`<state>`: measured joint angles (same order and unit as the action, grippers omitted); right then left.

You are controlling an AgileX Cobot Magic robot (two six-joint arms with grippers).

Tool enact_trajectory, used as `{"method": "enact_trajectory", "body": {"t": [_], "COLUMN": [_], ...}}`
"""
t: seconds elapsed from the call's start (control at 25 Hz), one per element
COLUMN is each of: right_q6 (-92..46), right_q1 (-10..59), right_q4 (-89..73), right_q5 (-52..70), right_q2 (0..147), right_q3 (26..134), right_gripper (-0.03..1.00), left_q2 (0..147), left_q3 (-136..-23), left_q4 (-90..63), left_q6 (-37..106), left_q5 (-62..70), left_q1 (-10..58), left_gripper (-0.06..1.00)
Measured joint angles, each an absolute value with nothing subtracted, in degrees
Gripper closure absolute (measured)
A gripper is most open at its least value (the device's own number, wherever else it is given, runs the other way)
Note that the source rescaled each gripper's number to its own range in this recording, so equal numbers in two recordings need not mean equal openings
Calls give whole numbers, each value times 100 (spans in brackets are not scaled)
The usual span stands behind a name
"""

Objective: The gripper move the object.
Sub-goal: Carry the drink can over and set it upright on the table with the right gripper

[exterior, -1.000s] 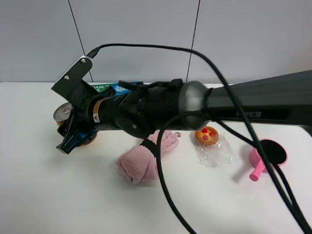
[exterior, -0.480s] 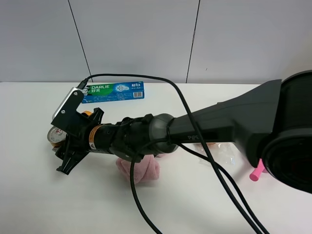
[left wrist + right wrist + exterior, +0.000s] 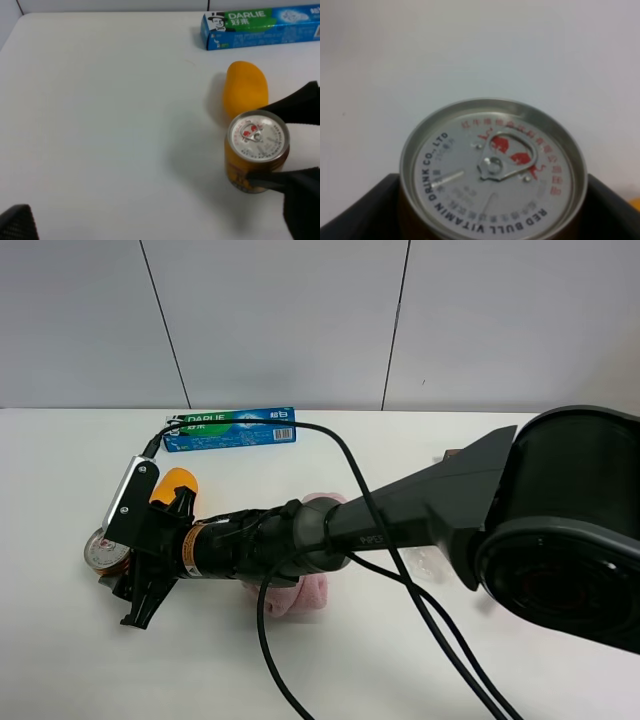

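Observation:
The golden-orange can (image 3: pixel 100 548) with a silver top and pull tab stands upright at the table's left front. My right gripper (image 3: pixel 122 565) reaches across from the right and is shut on it. In the left wrist view its black jaws clamp the can (image 3: pixel 257 150) from both sides. The right wrist view looks straight down on the can's lid (image 3: pixel 492 167), with the jaws dark on either side. I cannot tell whether the can rests on the table or hangs just above it. Of my left gripper only one fingertip (image 3: pixel 15 222) shows, far off to the side.
A smooth orange mango (image 3: pixel 172 485) lies just behind the can, also in the left wrist view (image 3: pixel 244 89). A blue-green toothpaste box (image 3: pixel 230 428) lies at the back. A pink towel (image 3: pixel 305 592) sits under the arm. Black cables trail over the table's front.
My right gripper has carried the can from beside the toothpaste box toward the front left and lower. The mango, mostly hidden before, now shows.

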<state>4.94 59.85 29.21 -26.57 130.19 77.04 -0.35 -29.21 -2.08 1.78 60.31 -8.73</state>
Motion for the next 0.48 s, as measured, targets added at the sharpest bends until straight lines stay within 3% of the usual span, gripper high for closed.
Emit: {"method": "enact_trajectory", "body": {"t": [0.48], "right_q6": [1367], "right_q1": [5985], "right_q4": [3102], "right_q5": [-2958], "right_q2": [13126], "right_q3": [7704], "right_gripper": [96], "left_q2": [-35], "left_q3": [-2921], "left_q4": [-208], "left_q6": [178], "left_q5": [6031], "left_q1": [-873], "left_gripper": [-6]}}
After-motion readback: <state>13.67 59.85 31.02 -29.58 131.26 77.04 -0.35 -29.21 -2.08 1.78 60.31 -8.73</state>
